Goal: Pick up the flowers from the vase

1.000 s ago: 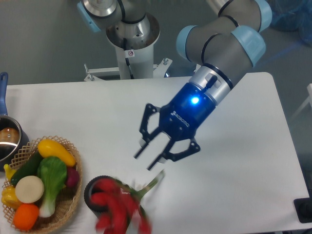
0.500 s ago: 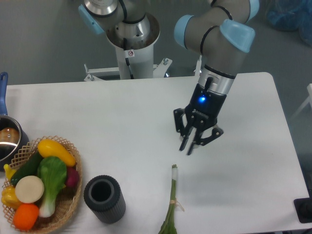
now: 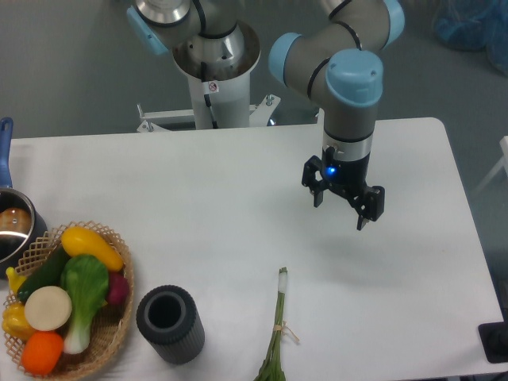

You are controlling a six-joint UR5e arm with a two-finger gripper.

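1. Green stems of the flowers [image 3: 277, 333] lie flat on the white table [image 3: 159, 190], blooms cut off below our view.
2. We see the vase [image 3: 170, 324] standing apart, left of them.
3. Our claw [image 3: 343, 208] hangs spread and unloaded above.

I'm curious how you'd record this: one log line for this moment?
gripper: open, empty, above table | flowers: lying on table, stems visible | vase: upright, empty

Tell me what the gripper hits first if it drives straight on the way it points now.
The gripper points roughly straight down, so it would likely meet the bare white table first. The flowers lie well off that line, though depth is uncertain.
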